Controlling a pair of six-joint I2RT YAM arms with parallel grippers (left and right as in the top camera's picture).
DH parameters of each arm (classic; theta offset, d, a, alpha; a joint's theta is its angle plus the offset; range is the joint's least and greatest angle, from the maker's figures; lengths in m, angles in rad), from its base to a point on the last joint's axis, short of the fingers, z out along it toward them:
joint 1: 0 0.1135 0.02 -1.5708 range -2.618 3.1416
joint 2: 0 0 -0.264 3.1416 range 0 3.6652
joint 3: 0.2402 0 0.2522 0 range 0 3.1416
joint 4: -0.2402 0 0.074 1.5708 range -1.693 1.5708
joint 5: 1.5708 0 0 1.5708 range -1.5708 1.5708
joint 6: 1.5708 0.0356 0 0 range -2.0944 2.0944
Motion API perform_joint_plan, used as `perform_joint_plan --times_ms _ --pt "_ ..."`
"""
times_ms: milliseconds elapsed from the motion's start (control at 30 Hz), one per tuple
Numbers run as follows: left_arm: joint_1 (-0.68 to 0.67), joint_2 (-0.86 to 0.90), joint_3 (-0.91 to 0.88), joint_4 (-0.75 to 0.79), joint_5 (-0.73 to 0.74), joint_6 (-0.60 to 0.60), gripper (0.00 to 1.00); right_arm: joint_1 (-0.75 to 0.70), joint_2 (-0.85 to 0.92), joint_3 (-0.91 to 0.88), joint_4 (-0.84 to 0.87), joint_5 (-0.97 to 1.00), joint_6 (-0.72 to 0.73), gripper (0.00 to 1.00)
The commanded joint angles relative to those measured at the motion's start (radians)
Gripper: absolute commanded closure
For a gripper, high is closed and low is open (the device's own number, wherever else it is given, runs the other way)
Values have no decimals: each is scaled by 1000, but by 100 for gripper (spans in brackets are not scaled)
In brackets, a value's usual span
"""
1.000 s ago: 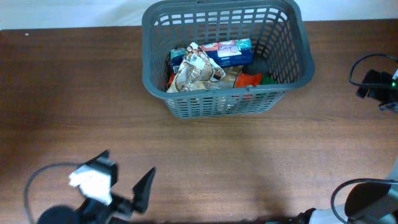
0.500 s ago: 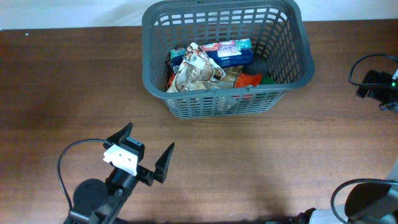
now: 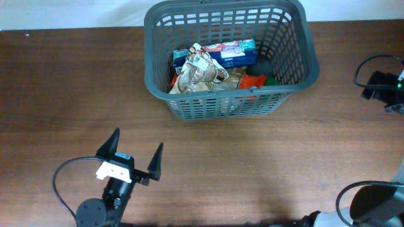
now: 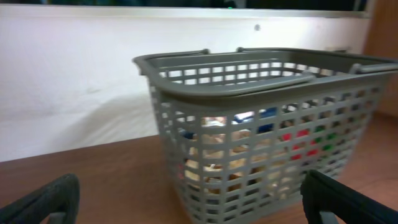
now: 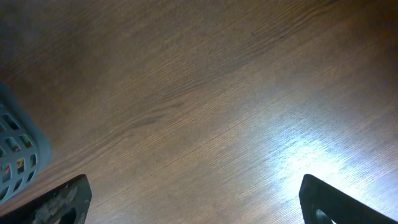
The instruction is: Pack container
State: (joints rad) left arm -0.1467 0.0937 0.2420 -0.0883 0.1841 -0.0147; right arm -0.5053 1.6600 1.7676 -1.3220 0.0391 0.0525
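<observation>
Turning away from the container (image 3: 221,107), the left claw (image 3: 135,151) gapes empty; right claw (image 5: 194,200) likewise.

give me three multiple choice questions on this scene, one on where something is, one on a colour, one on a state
1. In the overhead view, where does the large dark grey slotted plastic basket stand on the brown wooden table?
A) by the far edge, near the middle
B) at the near left corner
C) at the near right corner

2. What colour is most of the box-shaped packet at the far side inside the basket?
A) yellow
B) blue
C) black

3. What state is the left gripper in?
A) shut on a packet
B) shut on the basket's rim
C) open, holding nothing

Answers:
1 A, the basket sits at the top of the overhead view, by the table's far edge.
2 B, its face is blue with some white.
3 C, its fingers stand wide apart over bare table.
</observation>
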Motion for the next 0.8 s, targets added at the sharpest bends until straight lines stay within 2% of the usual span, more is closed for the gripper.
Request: perform_joint_plan --times_ms 0,367,567,767 --pt "59 -31 -25 6 2 16 1 -6 2 -3 3 -2 8 1" --pt "105 -89 -63 15 -5 85 1 -6 2 -3 3 -2 8 1" --pt "105 -89 -75 68 -8 193 1 -6 2 -3 3 -2 8 1" --pt "105 -89 -172 175 -7 192 1 -6 2 -3 3 -2 8 1"
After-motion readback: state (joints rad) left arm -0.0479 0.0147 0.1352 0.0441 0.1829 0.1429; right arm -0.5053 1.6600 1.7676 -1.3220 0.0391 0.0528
